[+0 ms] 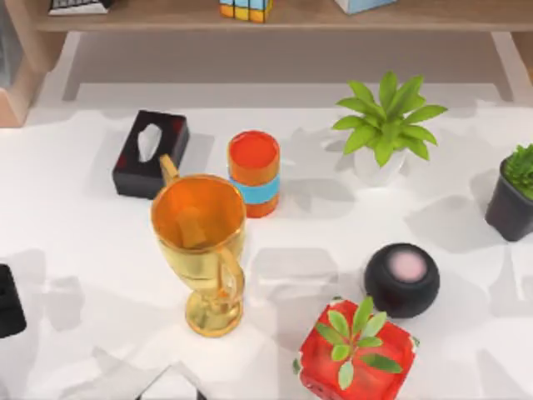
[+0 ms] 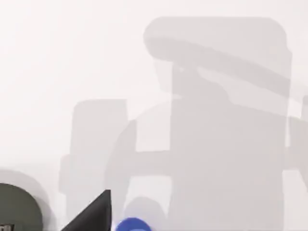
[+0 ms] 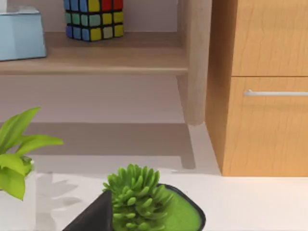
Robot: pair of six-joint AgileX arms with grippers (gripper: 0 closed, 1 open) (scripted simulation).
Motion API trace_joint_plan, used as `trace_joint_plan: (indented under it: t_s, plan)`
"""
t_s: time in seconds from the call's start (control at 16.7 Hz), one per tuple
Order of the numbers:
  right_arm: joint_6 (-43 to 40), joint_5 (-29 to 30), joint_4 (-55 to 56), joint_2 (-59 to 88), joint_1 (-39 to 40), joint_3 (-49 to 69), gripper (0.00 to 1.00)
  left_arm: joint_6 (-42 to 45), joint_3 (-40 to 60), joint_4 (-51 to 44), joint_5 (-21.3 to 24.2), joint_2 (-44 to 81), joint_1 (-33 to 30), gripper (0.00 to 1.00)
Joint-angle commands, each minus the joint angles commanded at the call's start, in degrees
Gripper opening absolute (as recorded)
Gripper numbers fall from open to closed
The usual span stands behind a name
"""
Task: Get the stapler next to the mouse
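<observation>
The stapler and the mouse are out of view. A dark wedge of my left gripper (image 2: 91,215) hangs over bare white table, with a small blue rounded thing (image 2: 132,225) and a dark grey-green round thing (image 2: 14,207) beside it, both cut off by the picture's edge. A black part at the table's far left (image 1: 7,300) looks like my left arm. A dark wedge of my right gripper (image 3: 91,217) sits in front of a succulent in a black pot (image 3: 139,199) at the table's right side.
A gold trophy cup (image 1: 202,250) stands left of centre, with a black tissue box (image 1: 150,154) and an orange can (image 1: 254,173) behind it. Right of these are a white-potted plant (image 1: 385,125), a black speaker (image 1: 401,279) and a red-potted plant (image 1: 356,354). The shelf holds a colour cube (image 3: 94,19).
</observation>
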Motion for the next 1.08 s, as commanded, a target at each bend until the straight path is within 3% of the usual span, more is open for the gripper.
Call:
trace_joint_plan:
  t_s: [0.54, 1.08]
  plan:
    - [0.0, 0.0, 0.0, 0.0, 0.0, 0.0, 1.0, -6.6, 14.1, -21.4, -0.1, 27.5, 4.5, 1.0]
    - [0.0, 0.0, 0.0, 0.0, 0.0, 0.0, 1.0, -7.4, 13.8, -20.8, -0.1, 30.3, 5.0, 1.0]
